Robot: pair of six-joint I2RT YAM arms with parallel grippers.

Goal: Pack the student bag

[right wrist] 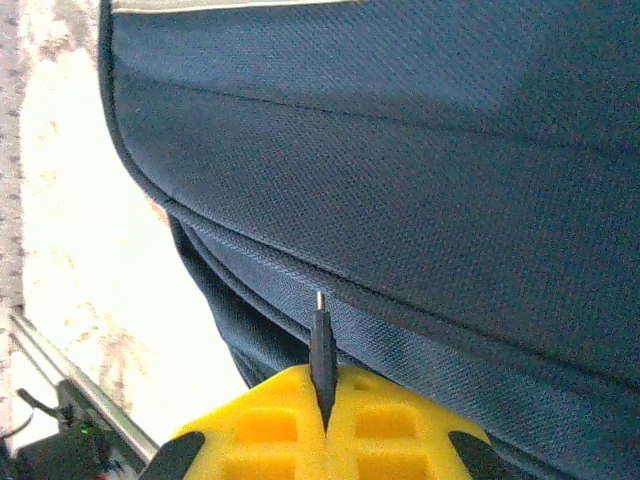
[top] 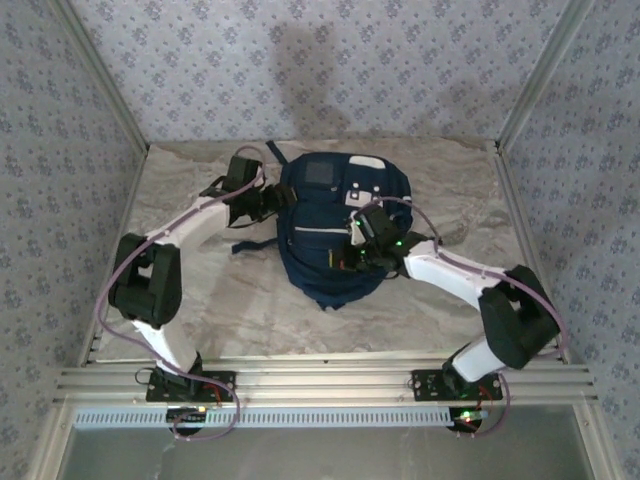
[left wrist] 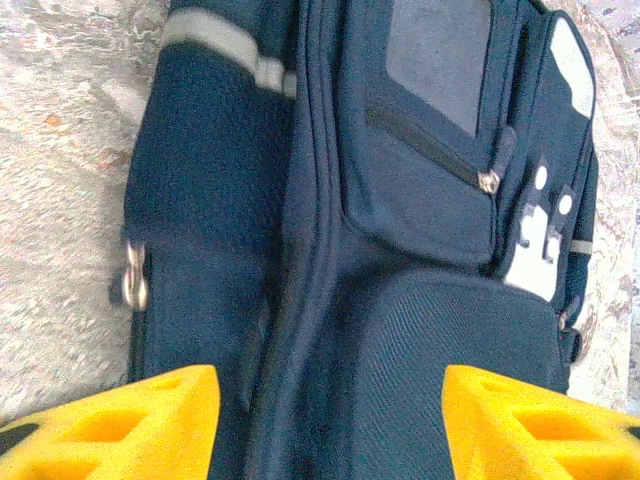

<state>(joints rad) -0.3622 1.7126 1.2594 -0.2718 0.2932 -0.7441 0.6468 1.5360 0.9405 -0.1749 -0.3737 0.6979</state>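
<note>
One student bag (top: 330, 235), two grippers attending

Bag lies flat on the table (top: 230, 300), centre rear, front panel up. Left gripper (left wrist: 325, 385): jaws spread, just beside the bag's left flank, grasping nothing. Right gripper (right wrist: 325, 390): clenched on a dark pen over the bag's lower front.

This is a robot test booth, more lab than home: a left arm (top: 190, 225) and a right arm (top: 447, 272) are bolted to an aluminium rail (top: 330, 381) at the near edge of a marble-look worktop (top: 250, 320). Floral-papered panels (top: 330, 60) in metal framing (top: 527, 95) wall it on three sides.
</note>
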